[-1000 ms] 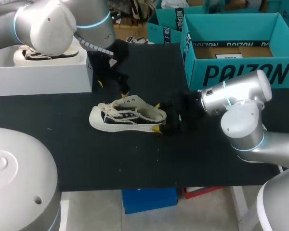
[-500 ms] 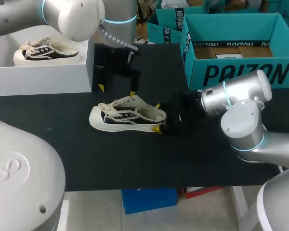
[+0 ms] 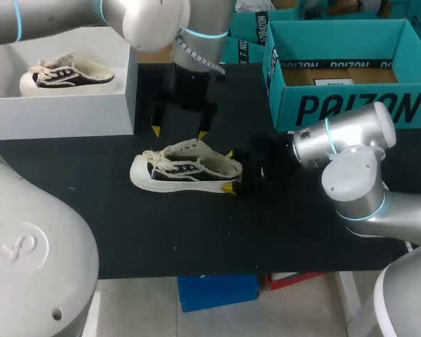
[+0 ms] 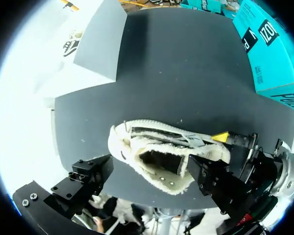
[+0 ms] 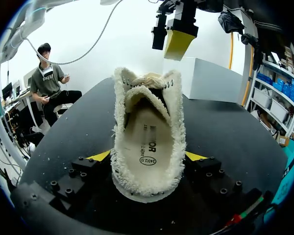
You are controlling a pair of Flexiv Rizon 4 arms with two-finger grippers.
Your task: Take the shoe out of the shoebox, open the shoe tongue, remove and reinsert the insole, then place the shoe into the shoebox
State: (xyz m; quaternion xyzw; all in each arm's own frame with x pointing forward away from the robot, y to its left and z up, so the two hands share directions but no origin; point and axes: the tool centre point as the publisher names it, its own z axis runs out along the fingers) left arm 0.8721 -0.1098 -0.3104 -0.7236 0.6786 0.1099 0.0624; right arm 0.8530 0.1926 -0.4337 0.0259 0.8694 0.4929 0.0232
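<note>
A cream low-top shoe [image 3: 186, 168] with dark side panels lies on its sole on the black table [image 3: 196, 232], toe to the left. My right gripper [image 3: 229, 170] is at its heel, one yellow tip on each side, shut on the shoe [image 5: 147, 137]. The tongue is pulled up and the printed insole [image 5: 148, 147] lies inside. My left gripper [image 3: 179, 133] hangs open just behind and above the shoe [image 4: 161, 156], touching nothing. One of its yellow fingertips [image 5: 179, 43] shows beyond the toe in the right wrist view.
A white shoebox [image 3: 56, 116] stands at the back left with a second shoe [image 3: 67, 74] in it. A teal shoebox [image 3: 351, 105] stands open at the back right, close to my right arm.
My left arm has swung to the right and its gripper has drawn a little closer to the shoe. The shoe and my right gripper have stayed put.
</note>
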